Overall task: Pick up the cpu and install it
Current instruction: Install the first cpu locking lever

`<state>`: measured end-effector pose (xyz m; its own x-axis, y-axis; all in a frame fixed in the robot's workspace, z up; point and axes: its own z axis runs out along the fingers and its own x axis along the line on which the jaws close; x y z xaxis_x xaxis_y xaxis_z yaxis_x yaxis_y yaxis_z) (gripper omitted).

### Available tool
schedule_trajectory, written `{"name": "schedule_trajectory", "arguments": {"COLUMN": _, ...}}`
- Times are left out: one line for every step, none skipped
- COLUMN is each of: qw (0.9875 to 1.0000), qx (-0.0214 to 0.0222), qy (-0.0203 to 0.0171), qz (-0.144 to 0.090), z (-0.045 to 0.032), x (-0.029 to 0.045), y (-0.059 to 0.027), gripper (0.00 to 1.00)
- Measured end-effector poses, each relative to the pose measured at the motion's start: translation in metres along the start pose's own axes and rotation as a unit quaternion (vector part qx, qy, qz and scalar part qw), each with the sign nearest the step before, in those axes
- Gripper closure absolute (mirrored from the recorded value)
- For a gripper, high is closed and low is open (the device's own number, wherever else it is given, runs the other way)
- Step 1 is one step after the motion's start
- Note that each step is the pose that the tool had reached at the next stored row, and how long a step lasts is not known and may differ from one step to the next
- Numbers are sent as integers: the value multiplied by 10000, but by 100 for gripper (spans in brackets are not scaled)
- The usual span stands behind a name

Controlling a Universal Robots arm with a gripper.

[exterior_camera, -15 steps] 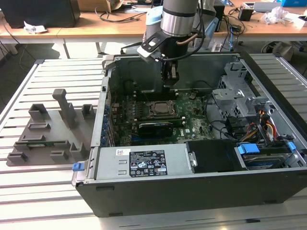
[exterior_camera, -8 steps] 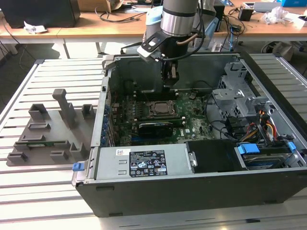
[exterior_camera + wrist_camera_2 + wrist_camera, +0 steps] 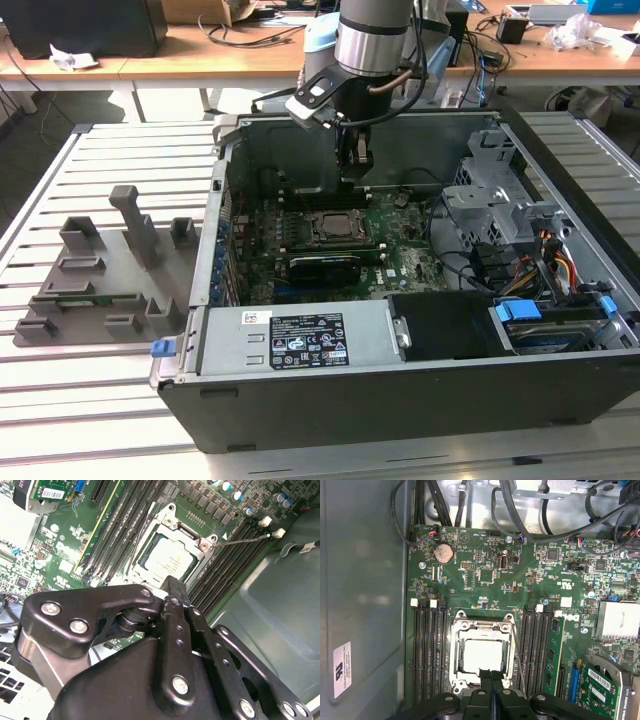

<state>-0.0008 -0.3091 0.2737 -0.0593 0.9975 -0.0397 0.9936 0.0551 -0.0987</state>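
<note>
- In the exterior view, an open computer case [image 3: 400, 400] lies on a slatted metal surface [image 3: 60, 400], with a grey moulded tray [image 3: 100, 285] beside it on the exterior view's left
- The arm [image 3: 372, 35] reaches down into the case, and the hand [image 3: 355, 172] hangs above the green board [image 3: 410, 265], a little behind the square metal socket [image 3: 335, 228]; a long black card [image 3: 325, 266] lies just in front of that socket
- In the second wrist view, the cpu [image 3: 167, 557] lies flat inside the socket frame [image 3: 202, 542], silvery top up; the hand [image 3: 172, 587] has its two fingers pressed together with nothing between them, tips just over the cpu's near edge
- A thin lever rod [image 3: 245, 538] runs out from the socket's corner across the dark memory slots [image 3: 227, 555]
- In the first wrist view, the cpu [image 3: 482, 655] sits in the socket with memory slots [image 3: 427, 650] on both sides and a round coin battery [image 3: 443, 553] further up the board; the closed fingertips [image 3: 487, 676] cover part of the cpu's edge
</note>
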Motion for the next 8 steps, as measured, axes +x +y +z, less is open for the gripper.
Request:
{"name": "schedule_trajectory", "arguments": {"qw": 10000, "qx": 0, "qy": -2, "qz": -20, "z": 0, "x": 0, "y": 0, "gripper": 89}}
{"name": "schedule_trajectory", "arguments": {"qw": 9999, "qx": -4, "qy": -12, "qz": -119, "z": -1, "x": 0, "y": 0, "gripper": 89}}
{"name": "schedule_trajectory", "arguments": {"qw": 9996, "qx": -11, "qy": -29, "qz": -289, "z": 0, "x": 0, "y": 0, "gripper": 89}}
{"name": "schedule_trajectory", "arguments": {"qw": 9994, "qx": -14, "qy": -34, "qz": -341, "z": 0, "x": 0, "y": 0, "gripper": 89}}
{"name": "schedule_trajectory", "arguments": {"qw": 9993, "qx": -14, "qy": -37, "qz": -367, "z": 0, "x": 0, "y": 0, "gripper": 89}}
{"name": "schedule_trajectory", "arguments": {"qw": 9992, "qx": -16, "qy": -42, "qz": -410, "z": 0, "x": 0, "y": 0, "gripper": 89}}
{"name": "schedule_trajectory", "arguments": {"qw": 9991, "qx": -17, "qy": -44, "qz": -433, "z": 0, "x": 0, "y": 0, "gripper": 89}}
{"name": "schedule_trajectory", "arguments": {"qw": 9988, "qx": -19, "qy": -49, "qz": -480, "z": 0, "x": 0, "y": 0, "gripper": 89}}
